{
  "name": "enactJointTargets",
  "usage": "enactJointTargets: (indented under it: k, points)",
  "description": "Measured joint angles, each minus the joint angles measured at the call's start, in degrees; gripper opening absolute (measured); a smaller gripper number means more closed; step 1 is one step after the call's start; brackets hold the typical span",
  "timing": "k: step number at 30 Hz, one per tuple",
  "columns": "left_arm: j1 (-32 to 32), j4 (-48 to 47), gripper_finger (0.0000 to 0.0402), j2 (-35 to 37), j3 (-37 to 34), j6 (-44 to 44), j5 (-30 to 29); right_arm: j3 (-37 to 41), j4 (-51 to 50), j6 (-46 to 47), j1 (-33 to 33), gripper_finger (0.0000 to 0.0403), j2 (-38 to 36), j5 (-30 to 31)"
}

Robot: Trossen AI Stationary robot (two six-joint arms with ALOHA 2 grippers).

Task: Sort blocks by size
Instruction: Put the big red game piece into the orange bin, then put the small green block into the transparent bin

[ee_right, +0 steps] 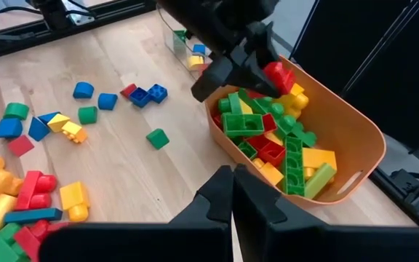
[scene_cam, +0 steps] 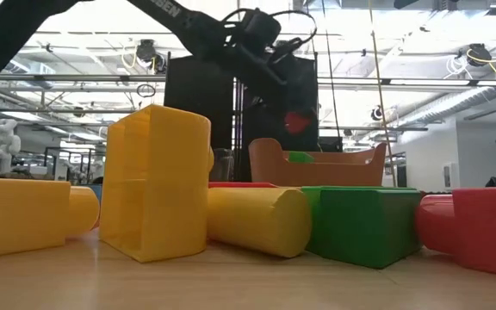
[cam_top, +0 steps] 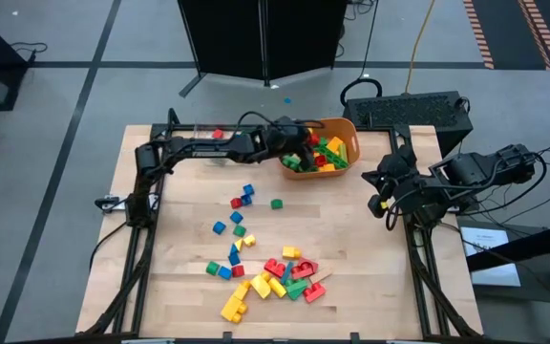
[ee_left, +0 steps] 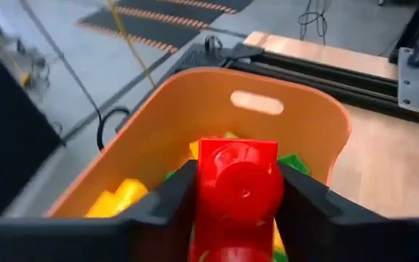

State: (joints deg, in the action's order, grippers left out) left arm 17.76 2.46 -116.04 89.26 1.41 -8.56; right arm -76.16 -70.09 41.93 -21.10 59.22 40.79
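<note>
My left gripper [cam_top: 301,145] hangs over the near-left rim of the orange tub [cam_top: 344,132], opening to let go of a red studded block [ee_left: 237,191]. The same red block [ee_right: 280,74] shows above the tub's heap of green, yellow and red blocks [ee_right: 278,142]. Loose blocks [cam_top: 267,272] in all four colours lie flat on the wooden table's middle and near part. My right gripper [ee_right: 233,183] waits shut with nothing in it, raised at the table's right edge [cam_top: 382,196]. My left gripper is letting go of the red block's two opposite sides [ee_left: 204,191], one dark finger [ee_left: 167,200] on each. The fingers slant down from the table's left toward the tub. The block is lifted clear, above the blocks in the tub, its round stud facing the wrist camera.
A clear plastic tray [ee_right: 182,38] with a few small blocks stands at the far left, behind the left arm. Blue and green small blocks [cam_top: 244,196] lie mid-table. In the low view, large yellow [scene_cam: 158,181], green [scene_cam: 364,224] and red [scene_cam: 480,228] blocks stand close to the camera.
</note>
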Motion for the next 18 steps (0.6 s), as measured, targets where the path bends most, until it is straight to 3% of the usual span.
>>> enactJointTargets:
  k: [4, 7, 11, 15, 18]
  points:
    - [-0.2, -0.1, 0.029, 0.0, 1.7, -2.1, -0.6, 0.0, 0.0, -0.2, 0.0, 0.0004, 0.0, -0.1]
    - [0.0, -5.0, 0.0352, 0.5, 4.6, -1.9, -0.9, 0.0, 0.0, -0.7, 0.0, 0.0004, 0.0, -0.1]
    - [-0.2, -15.5, 0.0374, 1.3, 11.9, -5.0, 0.5, 0.0, 0.0, -1.6, 0.0, 0.0004, 0.0, -0.1]
    - [-1.5, -38.7, 0.0368, 1.3, 20.4, -2.2, 10.4, 0.0, 0.0, -2.1, 0.0, 0.0004, 0.0, -0.3]
    - [-3.9, -51.8, 0.0359, 1.4, 22.2, -2.2, 12.7, 0.0, 0.0, -2.5, 0.0, 0.0004, 0.0, -0.3]
